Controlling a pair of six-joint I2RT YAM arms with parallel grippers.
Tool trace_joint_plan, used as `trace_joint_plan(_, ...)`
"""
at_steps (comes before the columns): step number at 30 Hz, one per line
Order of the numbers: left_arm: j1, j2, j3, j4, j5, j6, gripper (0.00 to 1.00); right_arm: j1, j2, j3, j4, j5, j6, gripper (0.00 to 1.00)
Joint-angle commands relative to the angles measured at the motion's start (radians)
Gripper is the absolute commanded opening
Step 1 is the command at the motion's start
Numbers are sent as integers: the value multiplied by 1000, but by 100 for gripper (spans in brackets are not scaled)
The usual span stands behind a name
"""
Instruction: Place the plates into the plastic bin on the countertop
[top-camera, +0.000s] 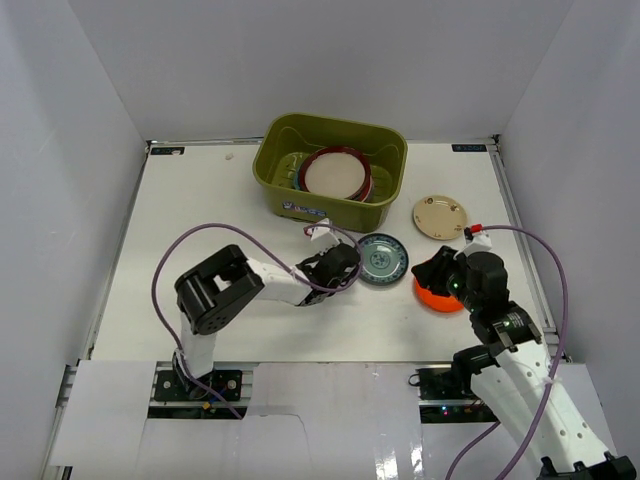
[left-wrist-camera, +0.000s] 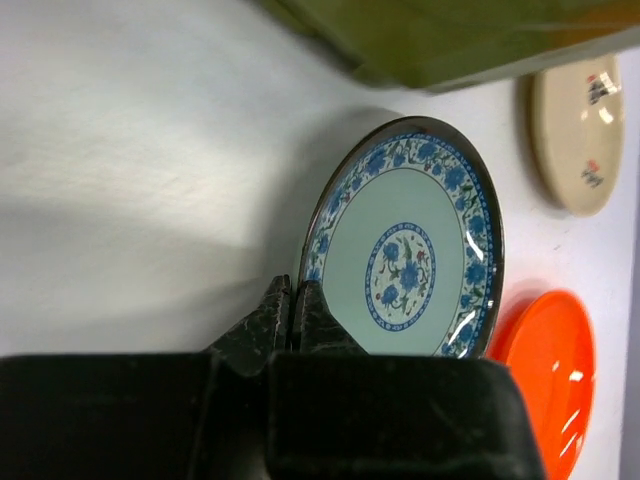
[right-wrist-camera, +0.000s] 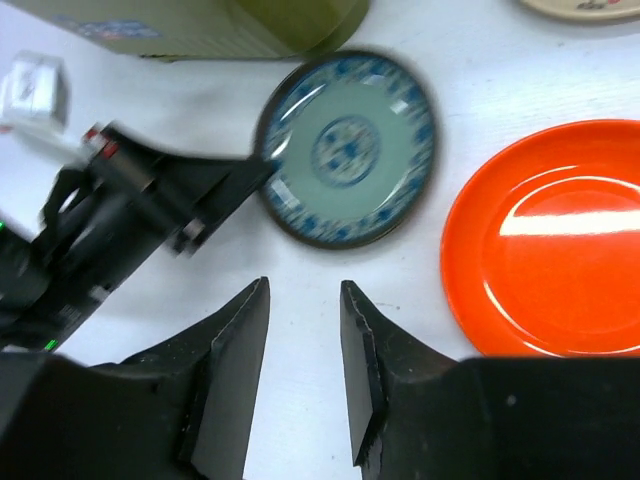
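The small teal patterned plate (top-camera: 382, 257) lies in front of the olive-green bin (top-camera: 345, 210). My left gripper (top-camera: 347, 263) is shut on its left rim; in the left wrist view the jaws (left-wrist-camera: 292, 288) pinch the plate's edge (left-wrist-camera: 405, 255), which looks tilted with a shadow beneath. My right gripper (right-wrist-camera: 305, 290) is open and empty above bare countertop, between the teal plate (right-wrist-camera: 345, 145) and the orange plate (right-wrist-camera: 550, 240). The orange plate (top-camera: 440, 298) is partly hidden under the right wrist (top-camera: 436, 272). The small beige plate (top-camera: 440, 216) lies right of the bin.
The bin holds stacked plates, the dark-red-rimmed cream one (top-camera: 335, 173) on top and teal ones partly showing beneath. White walls enclose the countertop (top-camera: 200, 200). Purple cables loop over both arms.
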Motion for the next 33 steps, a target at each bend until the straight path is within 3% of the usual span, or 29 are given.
trace_joint_plan(1,-9,-131,-167,-67,-19,82,0,-3,61,90,44,114,-39,41)
trace_joint_plan(6,-37,-444,-354,-1,43,131,0,-50,252,122,203,200,-29,41)
trace_joint_plan(11,-43,-789,-391,-64,75,236,0,-311,502,122,366,170,-3,42)
trace_joint_plan(13,-42,-875,-381,-93,44,300,0,-453,631,131,442,110,34,49)
trace_joint_plan(17,-20,-1013,-329,-89,-34,401,0,-543,835,179,550,-2,73,64)
trace_joint_plan(20,20,-963,-194,-133,-29,472,0,-551,989,229,585,-34,83,67)
trace_joint_plan(24,171,-815,-40,-132,75,494,0,-557,1160,272,694,-103,126,67)
trace_joint_plan(28,325,-536,177,-205,257,475,0,-557,1277,321,742,-131,191,63)
trace_joint_plan(31,394,-347,368,-282,277,495,0,-557,1325,347,769,-136,224,46)
trace_joint_plan(32,425,-307,408,-325,294,497,0,-557,1331,349,780,-136,234,35)
trace_joint_plan(33,438,-267,476,-340,299,494,0,-560,1327,351,792,-136,256,16)
